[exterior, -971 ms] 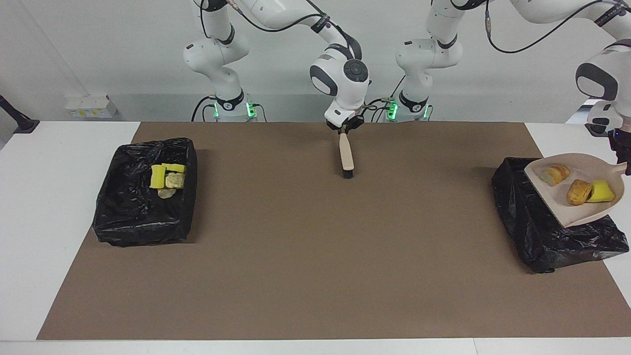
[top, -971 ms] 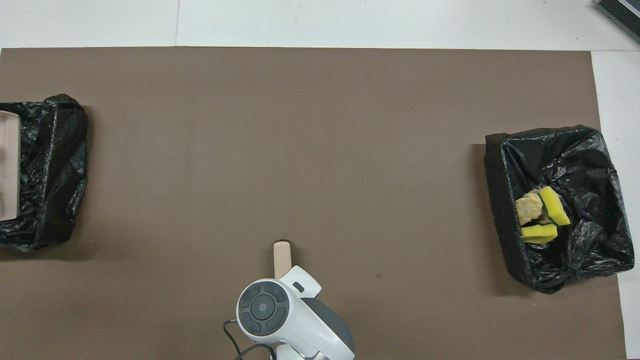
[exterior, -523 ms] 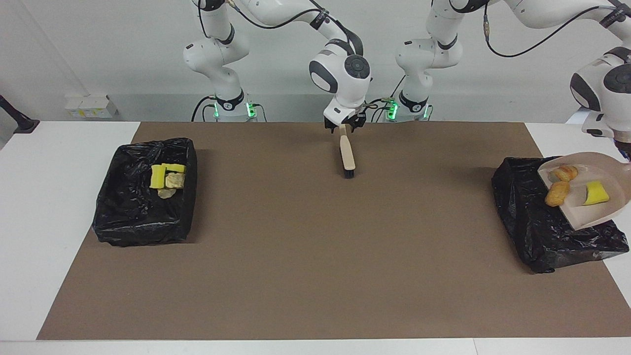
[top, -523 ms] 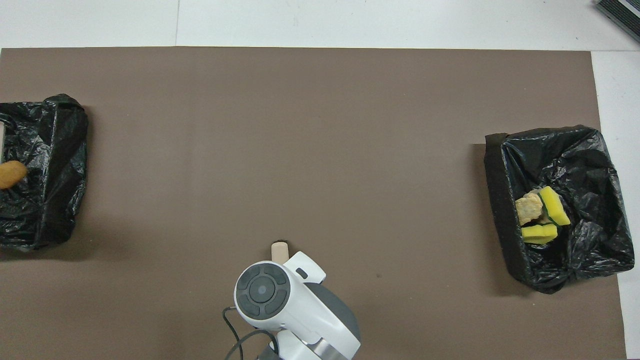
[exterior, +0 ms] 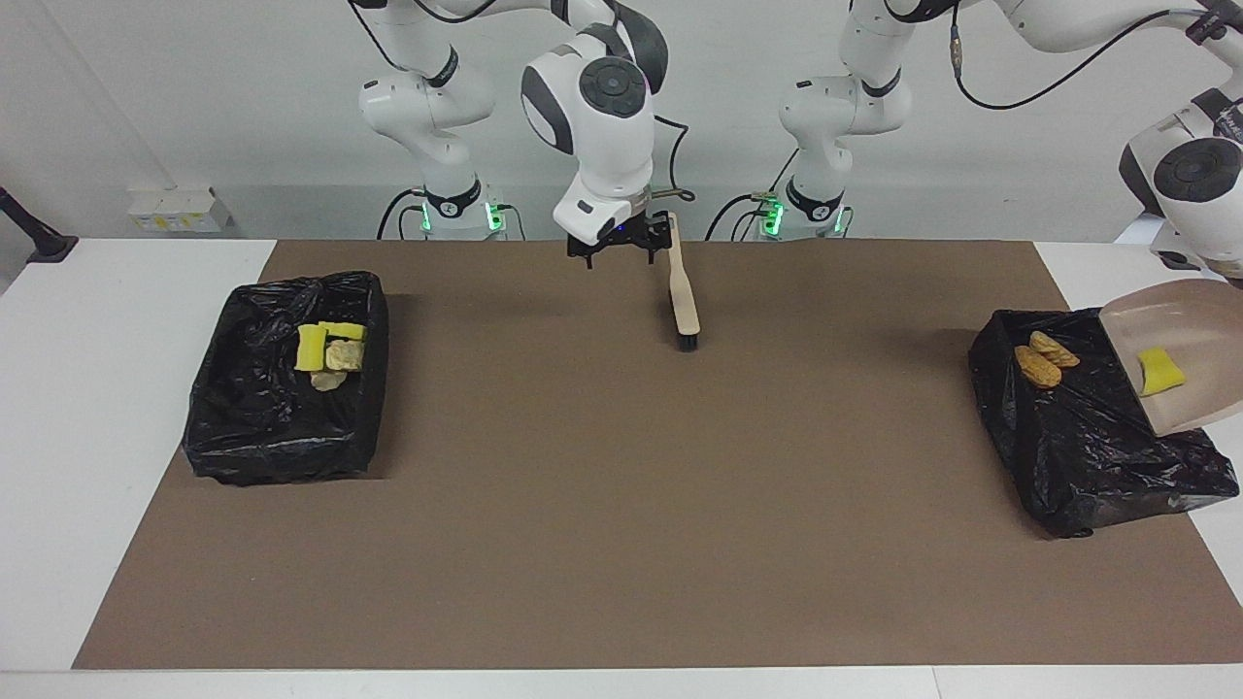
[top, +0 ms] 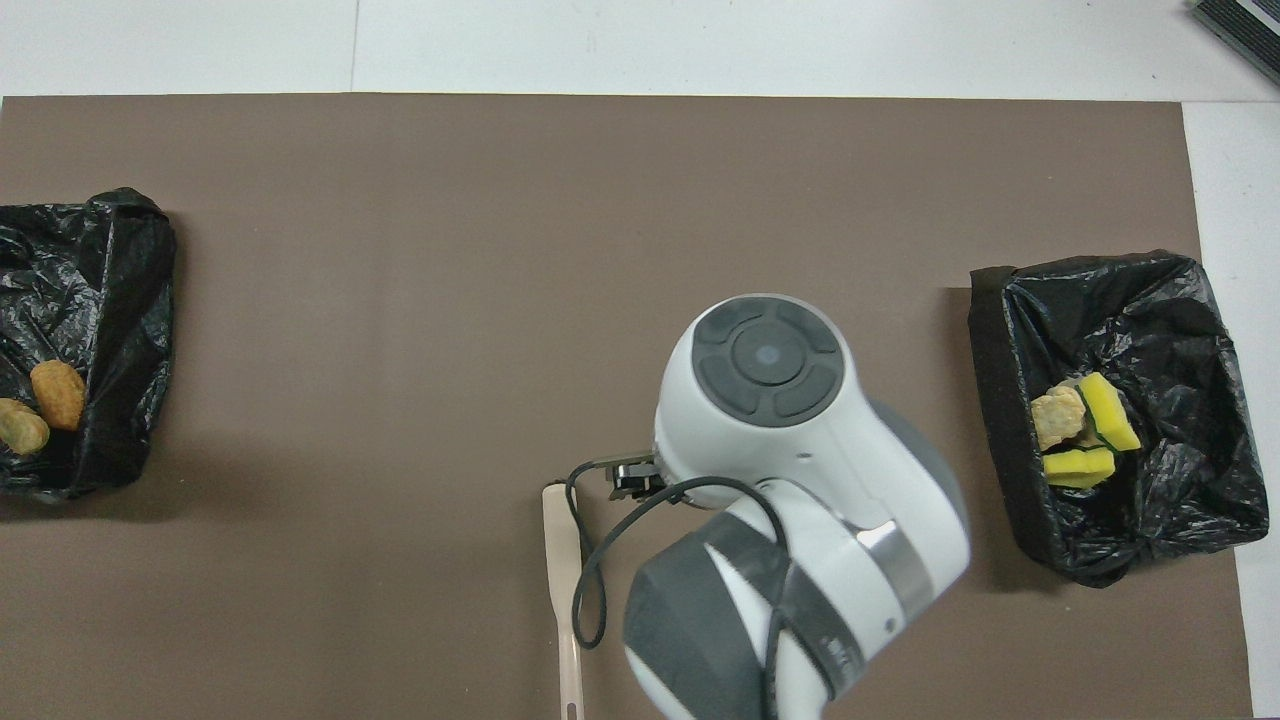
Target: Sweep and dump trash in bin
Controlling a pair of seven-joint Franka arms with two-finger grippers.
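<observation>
Ok so here's what matters right now: one yellow sponge chunk (exterior: 1160, 371) is sitting on the dustpan (exterior: 1190, 330), which is tipped steeply with its low lip over the bin (exterior: 1088, 447) at the left arm's end of the table. The chunk is up-slope from the lip, so I'd guess a bit more tilt or a shake sends it in. Two pastry pieces (exterior: 1044, 357) are already lying in that bin, on the bag. The other four scraps (exterior: 330, 349) are piled in the second bin (exterior: 282, 417) at the right arm's end.

The right gripper (exterior: 610, 254) hangs over the mat with its jaws spread wide, holding nothing. The brush (exterior: 684, 296) lies flat just beside it, long axis running away from the robots, handle end nearest them and bristles at the far tip.

Hard to see: the left gripper is cut off at the frame edge, so its grip on the pan handle is my assumption. From overhead the pan isn't in shot at all, and the right arm's wrist covers most of its own gripper.
</observation>
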